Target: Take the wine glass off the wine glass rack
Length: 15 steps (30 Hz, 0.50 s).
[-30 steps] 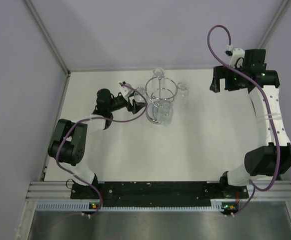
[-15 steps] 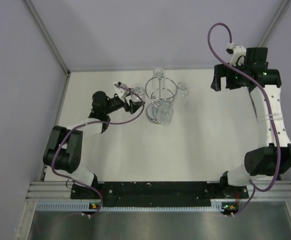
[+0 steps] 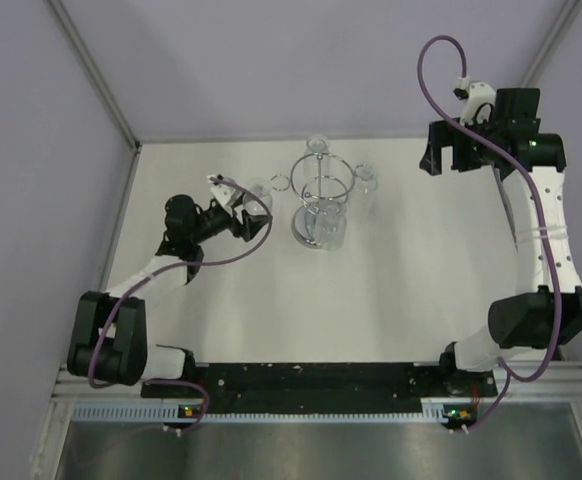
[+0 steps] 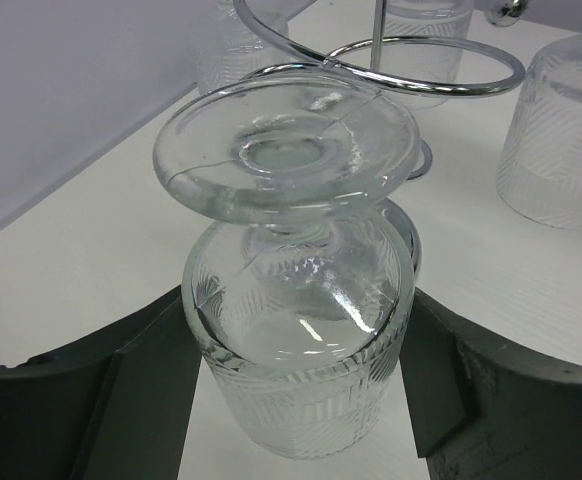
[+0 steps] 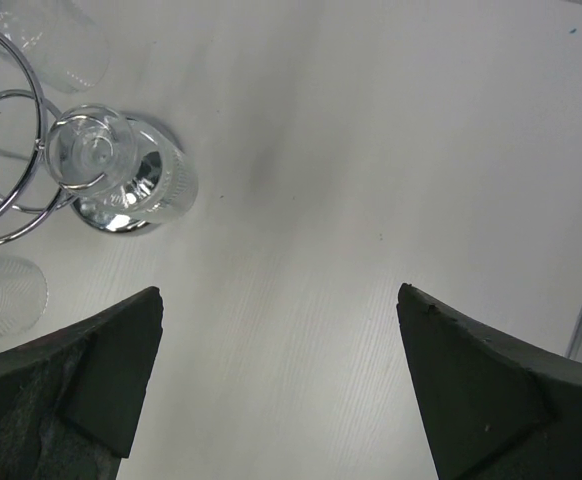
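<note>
My left gripper is shut on a wine glass, a clear cut-pattern glass held upside down by its bowl with the round foot on top. In the top view the left gripper and that glass are left of the wine glass rack, apart from it. The chrome rack ring shows just behind the held glass. My right gripper hangs open and empty at the far right, high over the table.
Other glasses hang on the rack: one at the back, one on the right, one at the front. The right wrist view shows the rack's mirrored base. Purple walls close the table's back and left sides.
My left arm has drawn back to the left with the glass in its jaws, off the rack's arm and away from the rack. The right arm has barely shifted.
</note>
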Tool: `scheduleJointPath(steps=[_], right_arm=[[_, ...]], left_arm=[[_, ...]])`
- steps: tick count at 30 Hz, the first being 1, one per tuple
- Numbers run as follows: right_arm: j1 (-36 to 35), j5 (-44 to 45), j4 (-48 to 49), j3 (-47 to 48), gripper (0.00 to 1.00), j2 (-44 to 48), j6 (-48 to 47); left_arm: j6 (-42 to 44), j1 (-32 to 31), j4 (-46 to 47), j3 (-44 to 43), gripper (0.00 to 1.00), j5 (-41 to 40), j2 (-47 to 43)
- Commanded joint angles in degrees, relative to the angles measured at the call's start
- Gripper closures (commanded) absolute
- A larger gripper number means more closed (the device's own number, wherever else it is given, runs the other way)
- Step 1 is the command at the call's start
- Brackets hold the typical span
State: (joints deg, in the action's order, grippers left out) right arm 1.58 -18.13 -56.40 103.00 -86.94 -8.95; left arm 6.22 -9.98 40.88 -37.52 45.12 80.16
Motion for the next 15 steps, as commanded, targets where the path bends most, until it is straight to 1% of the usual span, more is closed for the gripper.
scheduleJointPath(steps=[1,4,6,9,10,11,13,15], right_arm=[[0.0,-3.0,3.4,4.8,0.01,0.3,0.7],[-1.2,-2.9,7.3,3.4,0.02,2.1,-1.2],[-6.0,-0.2,13.2,-0.2,0.02,4.9,-5.2],[-14.0,5.6,22.4,-7.1,0.02,9.6,-12.9],[-16.7,9.0,25.9,-9.3,0.02,10.9,-14.7],[-18.8,11.0,28.6,-10.7,0.02,11.9,-15.4],[-22.9,12.2,31.3,-12.1,0.05,13.4,-15.1],[-27.0,12.9,34.5,-14.8,0.06,15.2,-15.9]], left_arm=[[-3.7,1.0,-6.9,-0.6,1.00,-2.5,-9.3],[-12.2,1.7,-18.5,-1.9,1.00,-5.7,-15.0],[-15.0,2.2,-28.1,-3.4,1.00,-6.4,-18.4],[-17.5,3.4,-37.9,-4.9,1.00,-4.8,-22.1],[-18.1,4.2,-40.5,-5.6,1.00,-3.8,-22.8],[-18.7,4.9,-44.5,-6.7,1.00,-3.4,-23.4],[-20.1,6.1,-50.3,-8.8,1.00,-3.1,-24.3],[-21.3,7.7,-52.9,-9.6,1.00,-0.7,-24.6]])
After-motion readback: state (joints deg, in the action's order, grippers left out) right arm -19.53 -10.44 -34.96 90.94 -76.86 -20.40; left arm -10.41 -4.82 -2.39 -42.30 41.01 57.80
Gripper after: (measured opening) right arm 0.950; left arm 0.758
